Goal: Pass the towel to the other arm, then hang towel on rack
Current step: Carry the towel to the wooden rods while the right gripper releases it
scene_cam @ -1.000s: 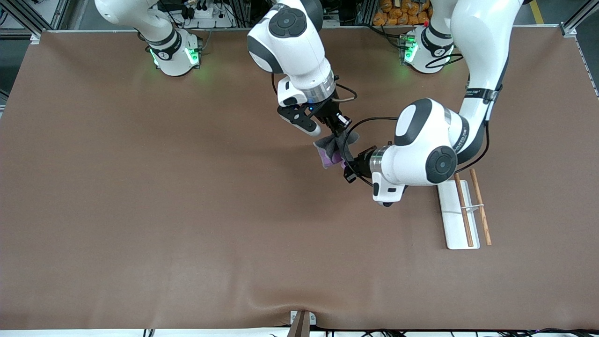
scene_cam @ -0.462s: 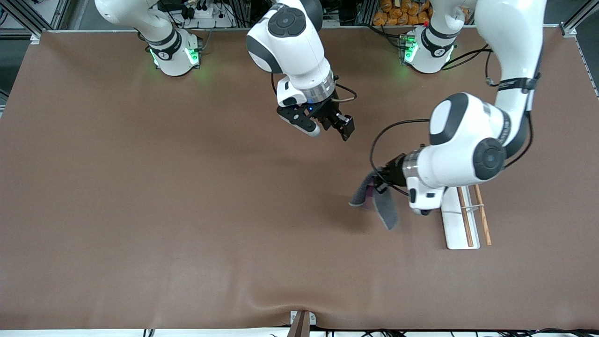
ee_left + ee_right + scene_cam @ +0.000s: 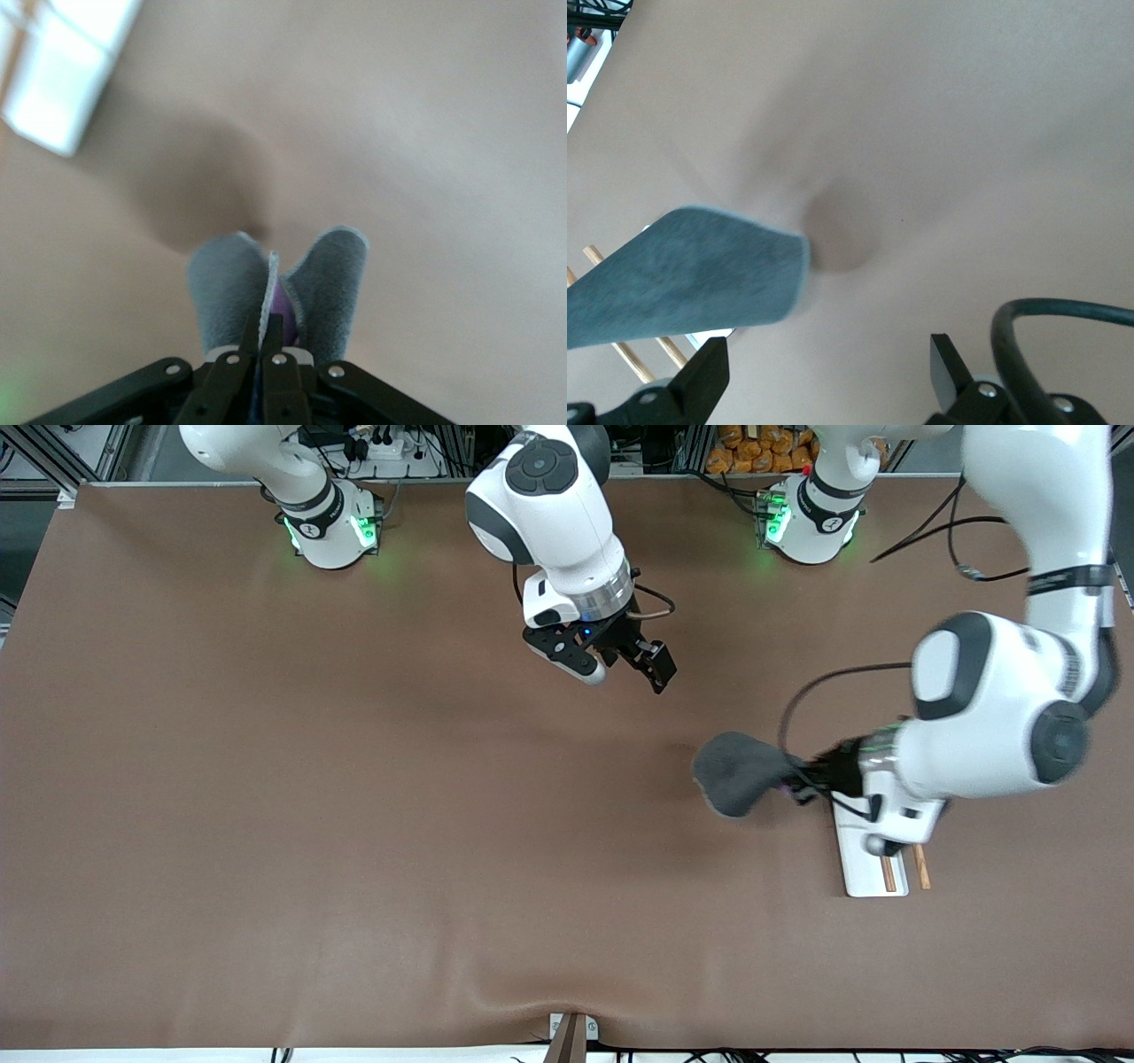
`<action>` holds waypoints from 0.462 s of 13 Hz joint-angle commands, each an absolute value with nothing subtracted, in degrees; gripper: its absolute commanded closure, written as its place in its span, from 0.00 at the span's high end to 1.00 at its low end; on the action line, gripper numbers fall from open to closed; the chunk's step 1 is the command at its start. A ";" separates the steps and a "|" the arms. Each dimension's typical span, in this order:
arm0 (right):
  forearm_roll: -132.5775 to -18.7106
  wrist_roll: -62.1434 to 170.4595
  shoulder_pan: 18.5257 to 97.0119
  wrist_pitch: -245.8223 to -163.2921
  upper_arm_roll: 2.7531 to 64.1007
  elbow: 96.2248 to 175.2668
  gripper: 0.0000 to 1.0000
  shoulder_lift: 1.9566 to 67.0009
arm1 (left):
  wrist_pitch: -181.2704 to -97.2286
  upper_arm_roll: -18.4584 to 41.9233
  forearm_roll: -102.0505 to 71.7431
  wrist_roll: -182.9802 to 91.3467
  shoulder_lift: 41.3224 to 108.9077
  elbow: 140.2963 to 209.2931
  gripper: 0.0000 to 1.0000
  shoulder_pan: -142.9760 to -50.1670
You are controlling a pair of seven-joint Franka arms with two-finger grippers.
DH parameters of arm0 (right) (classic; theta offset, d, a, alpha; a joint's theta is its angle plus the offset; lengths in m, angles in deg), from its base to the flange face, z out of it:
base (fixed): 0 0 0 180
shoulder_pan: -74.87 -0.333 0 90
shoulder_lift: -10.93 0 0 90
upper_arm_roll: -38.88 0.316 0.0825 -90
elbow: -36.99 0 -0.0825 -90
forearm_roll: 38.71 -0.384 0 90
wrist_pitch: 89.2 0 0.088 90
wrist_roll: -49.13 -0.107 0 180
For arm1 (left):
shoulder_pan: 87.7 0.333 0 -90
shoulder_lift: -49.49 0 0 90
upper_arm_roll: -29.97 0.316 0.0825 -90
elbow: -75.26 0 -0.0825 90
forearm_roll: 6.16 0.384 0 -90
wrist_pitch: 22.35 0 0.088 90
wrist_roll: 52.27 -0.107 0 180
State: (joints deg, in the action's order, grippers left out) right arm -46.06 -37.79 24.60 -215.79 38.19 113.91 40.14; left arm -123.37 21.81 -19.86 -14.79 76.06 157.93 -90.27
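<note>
The dark grey towel (image 3: 737, 773) hangs in the air, bunched, with my left gripper (image 3: 802, 784) shut on one edge. In the left wrist view the towel (image 3: 332, 283) folds in two grey lobes around the shut fingers (image 3: 282, 341), and a strip of purple shows between them. The towel is over the table just beside the rack (image 3: 858, 872). The rack's white base and the ends of its two brown rods (image 3: 889, 874) show under the left hand, which hides the rest. My right gripper (image 3: 633, 664) hovers open and empty over the table's middle; its wrist view shows the towel (image 3: 682, 274) and rods (image 3: 629, 356).
The brown table cover (image 3: 354, 824) is bare all around. A small bracket (image 3: 571, 1032) sits at the table edge nearest the front camera. The left arm's black cable (image 3: 797, 700) loops over the towel.
The right gripper opened and let go of the towel. The left gripper carried the towel away from it toward the rack, and now covers most of the rack.
</note>
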 commanded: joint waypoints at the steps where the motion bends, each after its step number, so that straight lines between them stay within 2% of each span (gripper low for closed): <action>1: -46.09 -32.55 24.85 -214.10 37.82 113.01 1.00 40.20 | -121.06 21.27 -16.54 -25.59 76.56 158.23 0.00 -85.26; 6: -46.36 -19.45 27.92 -206.73 37.65 113.10 1.00 38.53 | -119.47 21.27 -14.34 -44.16 77.53 158.23 0.00 -76.02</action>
